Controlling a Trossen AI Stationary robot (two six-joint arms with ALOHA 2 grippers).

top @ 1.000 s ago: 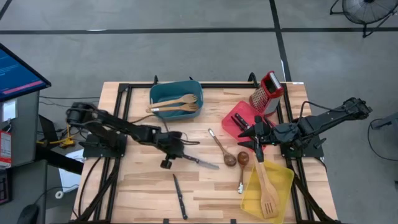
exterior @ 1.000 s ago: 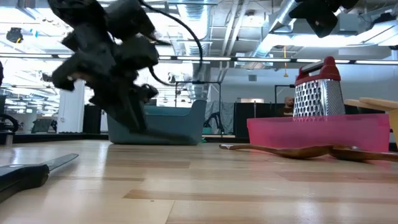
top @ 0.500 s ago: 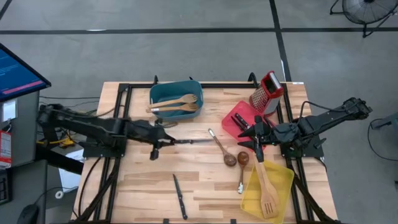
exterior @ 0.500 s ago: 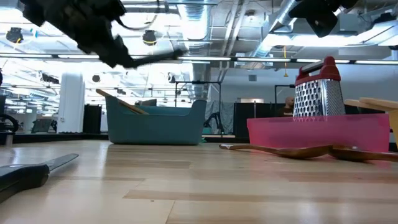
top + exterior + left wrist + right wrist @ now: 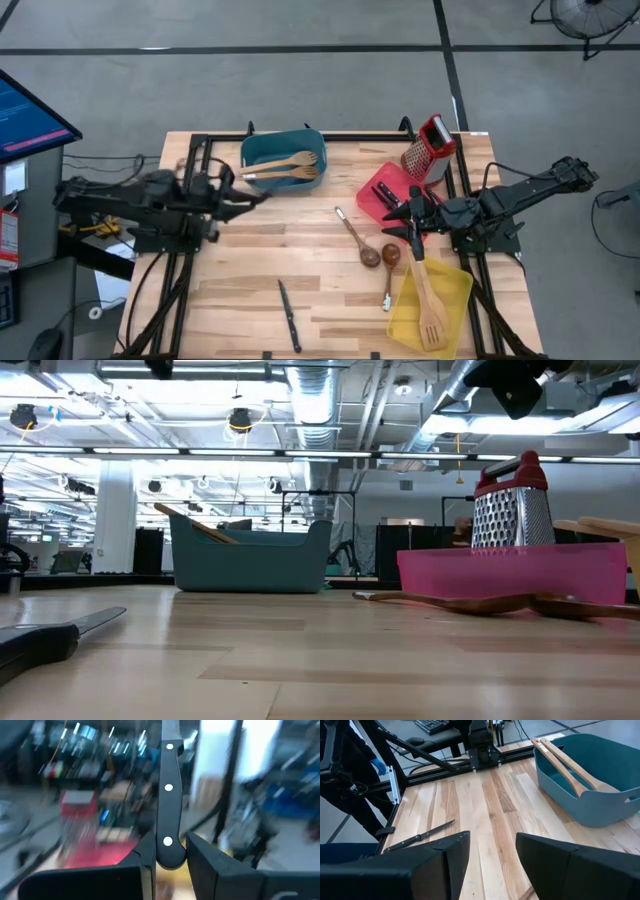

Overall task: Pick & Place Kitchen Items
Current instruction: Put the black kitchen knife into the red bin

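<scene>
Worktop (image 5: 250, 280) carries the teal bin (image 5: 285, 150) as landmark, already holding two wooden utensils (image 5: 290, 166); left claw (image 5: 169, 851), just left of that bin and lifted clear of the wood, clamps a black-handled knife (image 5: 168, 805) by the butt of its handle. Right claw (image 5: 492, 851) hangs with jaws apart and empty, well right of the bin beside the red bin (image 5: 385, 190). Risk: butt-end grip lets the knife pivot or slip out, missing any bin.

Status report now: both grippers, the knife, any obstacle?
Left gripper shut on black-handled knife, raised at table's left. Right gripper open, empty, beside red bin. No obstacle visible.
</scene>
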